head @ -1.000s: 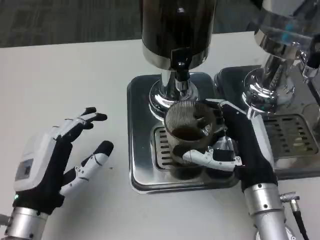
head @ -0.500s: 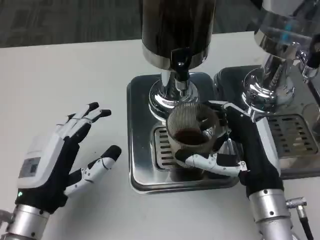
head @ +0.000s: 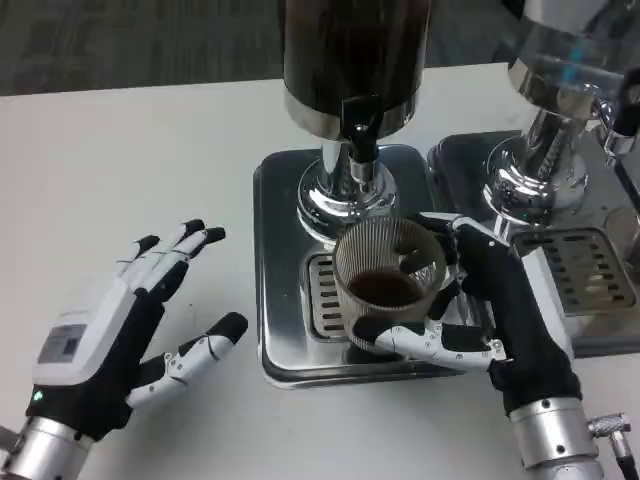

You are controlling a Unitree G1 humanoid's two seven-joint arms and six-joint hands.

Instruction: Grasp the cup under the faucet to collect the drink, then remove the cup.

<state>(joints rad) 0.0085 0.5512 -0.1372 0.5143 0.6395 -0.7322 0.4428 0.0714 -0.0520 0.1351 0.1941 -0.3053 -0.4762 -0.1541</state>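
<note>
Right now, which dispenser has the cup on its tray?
The dark-tank dispenser at centre: the right hand holds the cup over its drip tray.

The top of the dark drink dispenser (head: 355,60) was cut off by the upper edge, and the second dispenser (head: 570,90) ran out past the top and right edges, so its drip tray (head: 585,270) showed only in part. The ribbed cup (head: 388,280) hid much of the grille (head: 325,295) beneath it, and its lower right side was covered by the right hand (head: 480,315), whose far fingers were lost behind the cup wall. Both forearms ran off the bottom edge, the left hand (head: 110,340) ending at its wrist in the lower left corner, and the small label on its white back was too blurred to read.
</note>
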